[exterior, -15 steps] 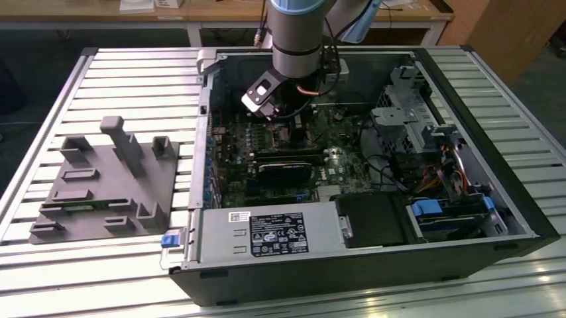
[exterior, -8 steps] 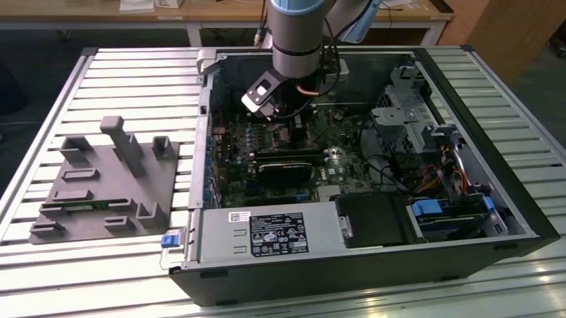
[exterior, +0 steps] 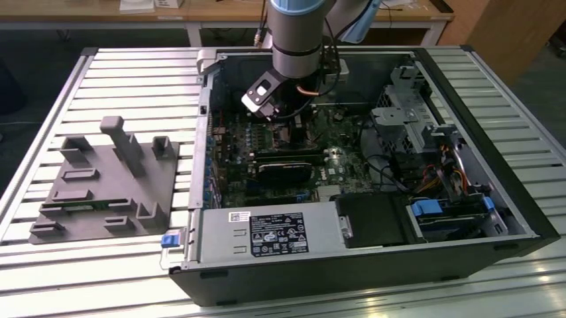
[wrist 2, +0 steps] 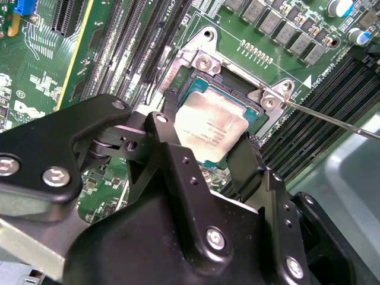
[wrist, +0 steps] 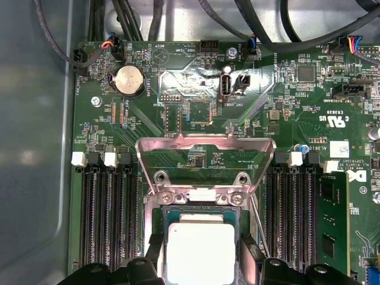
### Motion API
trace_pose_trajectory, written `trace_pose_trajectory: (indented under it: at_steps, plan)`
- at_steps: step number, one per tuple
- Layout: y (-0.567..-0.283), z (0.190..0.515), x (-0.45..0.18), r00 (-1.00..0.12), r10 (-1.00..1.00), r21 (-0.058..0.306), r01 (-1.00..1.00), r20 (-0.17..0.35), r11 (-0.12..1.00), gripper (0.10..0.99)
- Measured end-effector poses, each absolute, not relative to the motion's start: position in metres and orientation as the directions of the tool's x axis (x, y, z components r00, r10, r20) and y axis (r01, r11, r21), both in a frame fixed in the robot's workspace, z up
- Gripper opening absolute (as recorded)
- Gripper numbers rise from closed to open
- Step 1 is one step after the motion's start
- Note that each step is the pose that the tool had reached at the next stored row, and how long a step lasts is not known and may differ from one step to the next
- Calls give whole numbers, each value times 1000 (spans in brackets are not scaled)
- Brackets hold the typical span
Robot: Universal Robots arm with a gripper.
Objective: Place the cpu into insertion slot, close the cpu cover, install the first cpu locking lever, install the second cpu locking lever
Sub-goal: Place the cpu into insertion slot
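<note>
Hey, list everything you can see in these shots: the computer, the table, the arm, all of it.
table: one, silvery, slatted, under everything
computer case: one, black, open, on the table
fixture block: one, grey, at the exterior view's left of the case
power supply box: one, grey, labelled, inside the case
circuit board: one, green, inside the case
coin battery: one, silvery, on the board
memory slots: black rows, both sides of the insertion slot
insertion slot: one, silvery rim, on the board
cpu cover: one, silvery, raised open
cpu: one, pale grey, at the slot
arm: one, grey, reaching into the case
gripper: one, black, open over the cpu
</note>
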State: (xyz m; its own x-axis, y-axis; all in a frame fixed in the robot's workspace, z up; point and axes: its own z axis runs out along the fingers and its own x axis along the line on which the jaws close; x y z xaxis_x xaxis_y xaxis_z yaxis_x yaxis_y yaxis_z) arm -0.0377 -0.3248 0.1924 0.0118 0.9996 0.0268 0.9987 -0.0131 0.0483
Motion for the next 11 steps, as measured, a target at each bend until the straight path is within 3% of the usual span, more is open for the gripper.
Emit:
trace_pose_trajectory:
  at_steps: [11]
  plan:
    - [-325,213,-38,12,1000,48,999,27,-13,612]
